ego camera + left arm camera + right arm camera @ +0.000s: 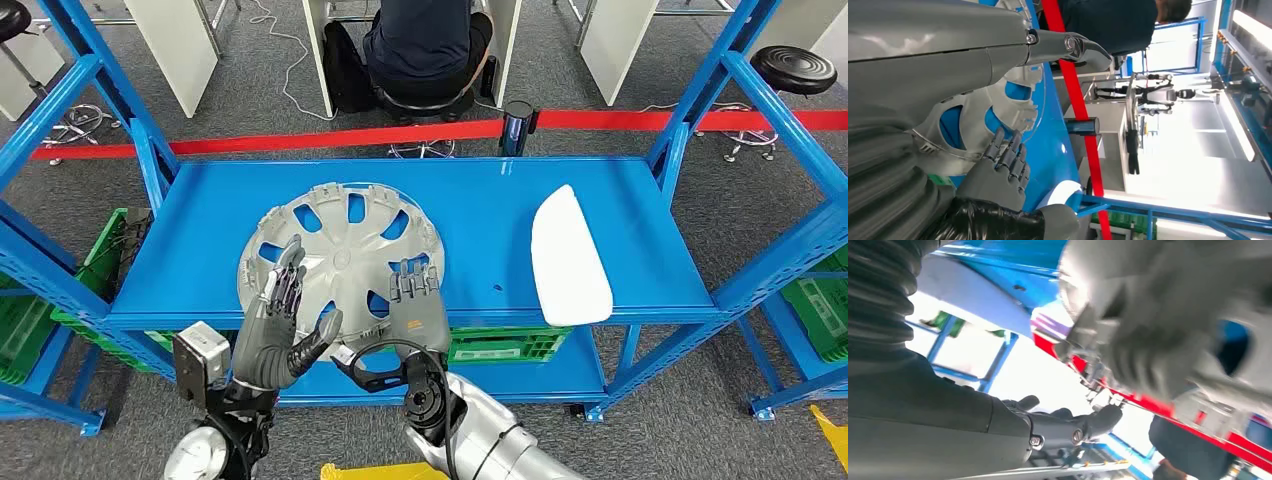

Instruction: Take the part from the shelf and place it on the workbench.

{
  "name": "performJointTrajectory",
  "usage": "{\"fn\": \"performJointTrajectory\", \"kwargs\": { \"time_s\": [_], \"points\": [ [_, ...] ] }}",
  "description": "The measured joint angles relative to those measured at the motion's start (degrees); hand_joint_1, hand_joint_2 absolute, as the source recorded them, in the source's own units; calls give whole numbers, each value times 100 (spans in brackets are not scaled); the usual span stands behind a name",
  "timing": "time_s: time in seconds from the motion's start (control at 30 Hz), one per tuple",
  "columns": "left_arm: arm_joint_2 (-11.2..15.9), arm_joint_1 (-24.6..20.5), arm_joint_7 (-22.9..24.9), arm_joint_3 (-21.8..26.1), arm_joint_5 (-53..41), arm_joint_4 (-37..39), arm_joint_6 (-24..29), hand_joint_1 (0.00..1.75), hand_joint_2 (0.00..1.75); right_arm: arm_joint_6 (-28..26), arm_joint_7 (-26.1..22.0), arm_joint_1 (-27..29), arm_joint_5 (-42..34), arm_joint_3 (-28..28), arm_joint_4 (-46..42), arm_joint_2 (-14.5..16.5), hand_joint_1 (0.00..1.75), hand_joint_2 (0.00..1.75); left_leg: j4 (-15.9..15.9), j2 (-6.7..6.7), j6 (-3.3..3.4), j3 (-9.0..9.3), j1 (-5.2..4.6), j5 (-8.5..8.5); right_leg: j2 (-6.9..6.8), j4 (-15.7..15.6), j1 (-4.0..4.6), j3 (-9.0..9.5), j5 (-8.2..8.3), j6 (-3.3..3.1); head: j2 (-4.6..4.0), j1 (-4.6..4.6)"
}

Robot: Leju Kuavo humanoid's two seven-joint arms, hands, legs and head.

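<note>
Silver-grey plastic, the hubcap (pixel 343 250) lies flat on the blue shelf (pixel 480 215), toward its front edge, with our two hands raised at its near rim. Our left hand (pixel 283 325) is open, fingers straight and thumb spread, holding nothing. Our right hand (pixel 415 300) has its fingers extended over the rim; we cannot tell whether it grips. A white curved panel (pixel 568 256) lies well apart to the right. A person (pixel 425 45) sits beyond the red barrier belt (pixel 300 140).

Silver wheel cover (pixel 345 245) on blue shelf (pixel 480 215)
</note>
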Motion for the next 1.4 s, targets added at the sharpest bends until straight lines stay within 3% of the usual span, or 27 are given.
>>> {"fn": "performJointTrajectory", "kwargs": {
  "time_s": [0.1, 0.3, 0.67, 0.8, 0.97, 1.4],
  "points": [
    [-1, -5, -36, 0, 36, 2, -45, 0, 175, -232, -318, 3, -215, 33, 10, 45, 0, 175, 0, 0, 0, 0, 0, 0, 0, 0, 0, -1, 0, 0, 0, 1],
    [-1, -44, -139, 1, 145, 5, -144, 0, 175, -869, -1484, 81, -1178, 117, 116, 202, 0, 175, 0, 0, 0, -1, 2, 0, 0, 0, 2, -2, 0, 0, 0, 0],
    [-1, -99, -180, 27, 202, 31, -174, 0, 175, -805, -1822, 131, -1546, 244, 290, 281, 0, 175, 0, 0, 0, -3, 1, 0, 0, 0, 1, -3, 0, 0, -1, 9],
    [-1, -92, -219, 63, 260, 33, -191, 0, 175, -441, -1834, 170, -1745, 311, 199, 261, 175, 175, 0, 0, 0, -3, 1, 0, 0, 0, 1, -3, 0, 0, 0, 9],
    [3, -26, -294, 147, 300, 25, -214, 0, 175, 120, -1538, 76, -2067, 343, 161, 185, 175, 175, 0, 0, 0, -2, 2, 0, 0, -1, 1, -4, 0, 0, 0, 4],
    [16, 71, -374, 289, 450, 2, -273, 0, 175, 28, -1483, -117, -2148, 376, 167, -36, 175, 175, 0, -3, 2, 11, 0, 2, -1, -2, 0, -1, 1, 0, 0, 14]
  ]
}}
